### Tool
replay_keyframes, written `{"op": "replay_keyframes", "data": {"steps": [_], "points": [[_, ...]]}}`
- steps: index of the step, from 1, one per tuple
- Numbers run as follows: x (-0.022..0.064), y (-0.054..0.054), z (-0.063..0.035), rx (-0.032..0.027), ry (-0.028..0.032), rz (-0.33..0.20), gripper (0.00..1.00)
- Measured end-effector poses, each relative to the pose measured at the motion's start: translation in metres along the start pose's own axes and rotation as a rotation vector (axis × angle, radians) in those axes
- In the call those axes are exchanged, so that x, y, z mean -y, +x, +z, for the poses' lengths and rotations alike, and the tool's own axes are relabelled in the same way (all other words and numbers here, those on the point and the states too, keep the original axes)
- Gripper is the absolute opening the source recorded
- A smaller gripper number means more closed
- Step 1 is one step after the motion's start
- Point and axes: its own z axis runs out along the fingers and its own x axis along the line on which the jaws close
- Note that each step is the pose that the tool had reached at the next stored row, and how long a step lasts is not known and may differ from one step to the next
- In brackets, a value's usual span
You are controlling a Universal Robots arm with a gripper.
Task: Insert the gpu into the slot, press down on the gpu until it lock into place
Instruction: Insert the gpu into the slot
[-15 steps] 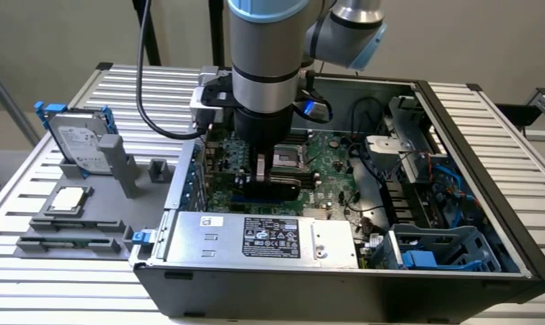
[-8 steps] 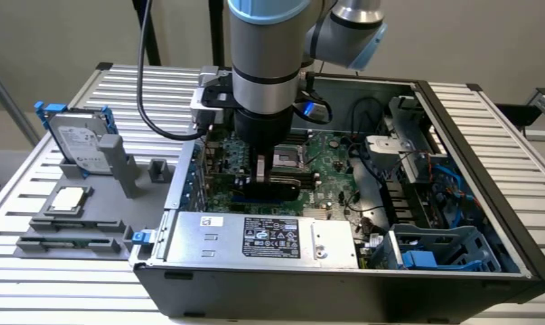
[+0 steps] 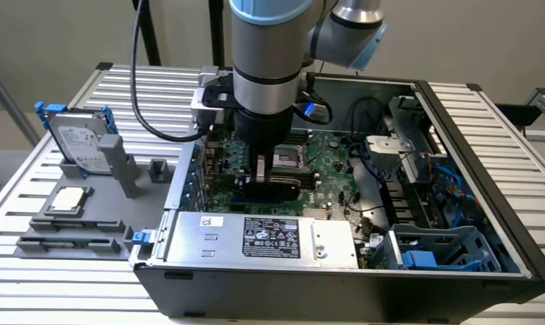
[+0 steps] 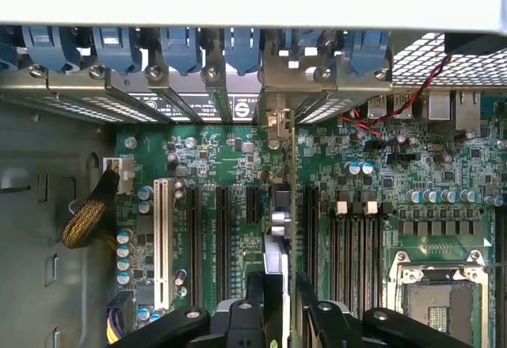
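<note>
Gripper (image 4: 283, 304) pinches the gpu (image 4: 279, 221) upright at the blue slot (image 3: 256, 201); imo keep it square, push straight down evenly, no rocking.

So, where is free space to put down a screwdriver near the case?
The bare table on the exterior view's right of the case, and the near strip beside the grey tray. Inside the case it is crowded around the gpu.

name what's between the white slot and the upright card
Black slots on the green board lie between white slot and card, in the wrist view.
</note>
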Motion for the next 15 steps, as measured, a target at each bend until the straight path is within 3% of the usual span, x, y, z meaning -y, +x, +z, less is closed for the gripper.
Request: {"op": "replay_keyframes", "data": {"steps": [5, 9, 15], "points": [[0.0017, -0.0001, -0.0023, -0.0009, -0.0140, 0.001, 0.26], [0.0024, -0.0001, -0.0024, -0.0013, -0.0171, 0.001, 0.26], [0.0034, -0.0001, -0.0012, -0.0018, -0.0280, 0.002, 0.26]]}}
